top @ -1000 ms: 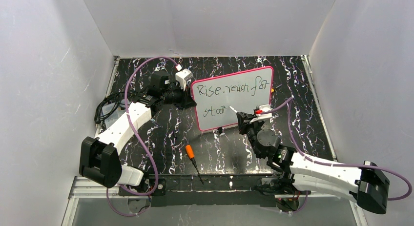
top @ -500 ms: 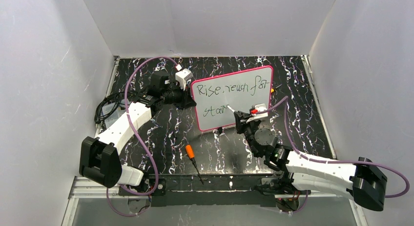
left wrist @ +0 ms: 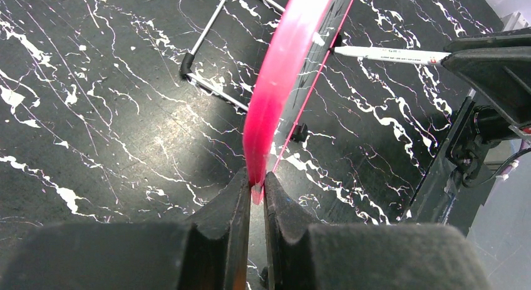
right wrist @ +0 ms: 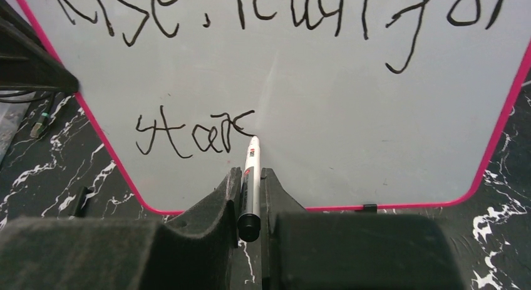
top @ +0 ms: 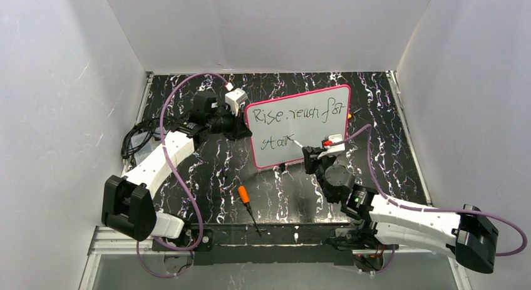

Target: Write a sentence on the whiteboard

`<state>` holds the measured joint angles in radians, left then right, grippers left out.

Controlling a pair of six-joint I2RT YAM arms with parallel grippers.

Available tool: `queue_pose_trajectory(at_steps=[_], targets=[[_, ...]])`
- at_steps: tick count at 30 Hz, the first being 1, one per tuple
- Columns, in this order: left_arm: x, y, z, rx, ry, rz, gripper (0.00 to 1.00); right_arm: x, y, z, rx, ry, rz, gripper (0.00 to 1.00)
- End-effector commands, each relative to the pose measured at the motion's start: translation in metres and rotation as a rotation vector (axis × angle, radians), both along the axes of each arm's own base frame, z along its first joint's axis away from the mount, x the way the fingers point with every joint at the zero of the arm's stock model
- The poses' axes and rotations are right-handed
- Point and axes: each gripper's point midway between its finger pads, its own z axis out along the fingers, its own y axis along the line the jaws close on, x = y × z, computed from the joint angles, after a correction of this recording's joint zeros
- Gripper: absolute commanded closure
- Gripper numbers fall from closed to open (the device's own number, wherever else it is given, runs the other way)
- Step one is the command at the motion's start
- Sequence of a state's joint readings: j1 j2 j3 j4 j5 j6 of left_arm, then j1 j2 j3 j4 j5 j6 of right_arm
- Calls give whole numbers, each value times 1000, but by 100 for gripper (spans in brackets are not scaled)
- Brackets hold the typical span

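The whiteboard [top: 313, 130], pink-framed, stands tilted at the back middle of the table. The sentence [top: 294, 114] reads roughly "Rise, reach for" with "star" below [right wrist: 188, 133]. My left gripper [left wrist: 255, 183] is shut on the whiteboard's pink left edge [left wrist: 275, 83] and holds it. My right gripper [right wrist: 250, 177] is shut on a white marker [right wrist: 250, 177]. The marker's tip touches the board just right of the last letter of "star" [top: 294, 141]. The marker also shows in the left wrist view [left wrist: 388, 53].
An orange-handled tool [top: 246, 202] lies on the black marbled table [top: 206, 177] near the front middle. The board's wire stand [left wrist: 213, 52] rests behind it. White walls enclose the table on three sides. Cables lie at the left edge [top: 134, 139].
The right gripper moved the marker left along the second line and then slightly right and down. The word "star" gained a stroke at its end. The left arm has not moved.
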<state>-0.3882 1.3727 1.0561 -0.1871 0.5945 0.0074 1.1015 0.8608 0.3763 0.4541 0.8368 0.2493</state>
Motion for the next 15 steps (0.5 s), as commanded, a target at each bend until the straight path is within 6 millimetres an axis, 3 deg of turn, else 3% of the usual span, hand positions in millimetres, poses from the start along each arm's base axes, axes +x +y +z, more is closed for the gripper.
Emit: queue_pose_trajectory(at_steps=[1,9,15], targets=[[-3,-6,8,-18,5,-32,100,3,-15,-2,9,9,-73,99],[-3,-6,8,-19,4,-32,100,1,-1,-16,-5,44,-18,99],[-3,-7,8,-20,4,-34,100,0,7,1,54,8,18,99]])
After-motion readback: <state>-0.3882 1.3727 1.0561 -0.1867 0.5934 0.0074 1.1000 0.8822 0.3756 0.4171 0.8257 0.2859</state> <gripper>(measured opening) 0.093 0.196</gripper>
